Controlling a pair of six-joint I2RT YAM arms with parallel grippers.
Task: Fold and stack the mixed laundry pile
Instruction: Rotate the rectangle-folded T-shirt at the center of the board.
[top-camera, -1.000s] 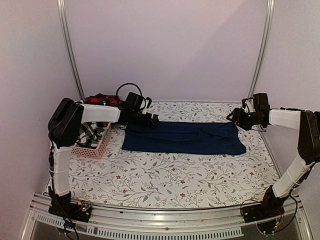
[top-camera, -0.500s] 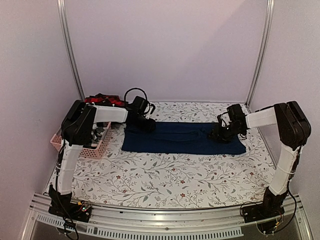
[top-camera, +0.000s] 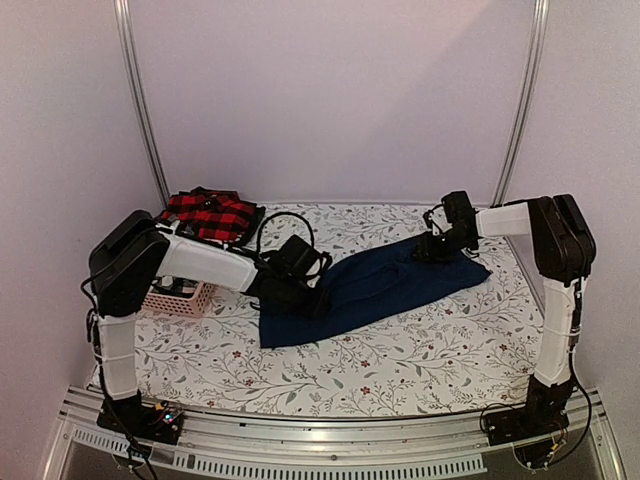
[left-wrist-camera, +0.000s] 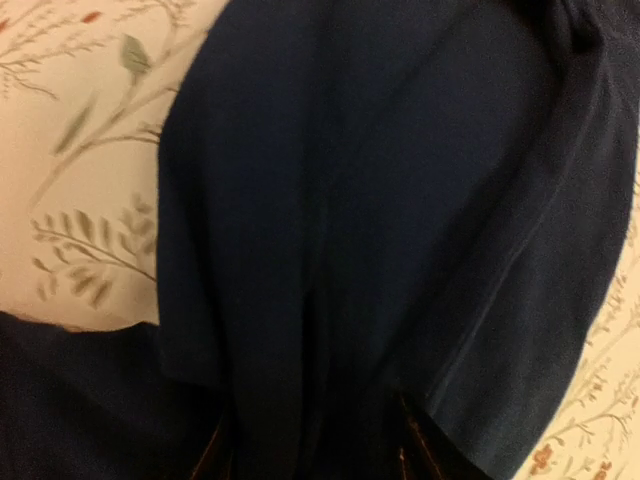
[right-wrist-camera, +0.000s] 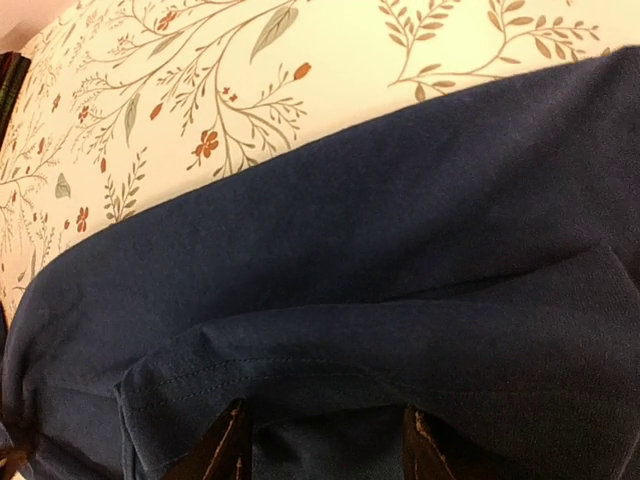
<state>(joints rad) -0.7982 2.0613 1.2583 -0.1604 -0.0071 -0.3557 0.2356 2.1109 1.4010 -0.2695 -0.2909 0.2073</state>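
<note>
Floral-print table (top-camera: 420, 350) is seen filling the lower half of the top view. Across its middle the navy trousers (top-camera: 390, 285) are laid on a slant, from lower left of centre up to the right. At the upper left a red-and-black plaid piece (top-camera: 208, 213) is heaped behind the pink basket (top-camera: 185, 298), which is partly hidden by the left arm. The left gripper (top-camera: 300, 290) is set on the trousers' lower left end; in its wrist view navy cloth lies between half-open fingers (left-wrist-camera: 213, 458). The right gripper (top-camera: 432, 247) is set on the upper right end, where a raised fold likewise lies between its half-open fingers (right-wrist-camera: 228, 445).
</note>
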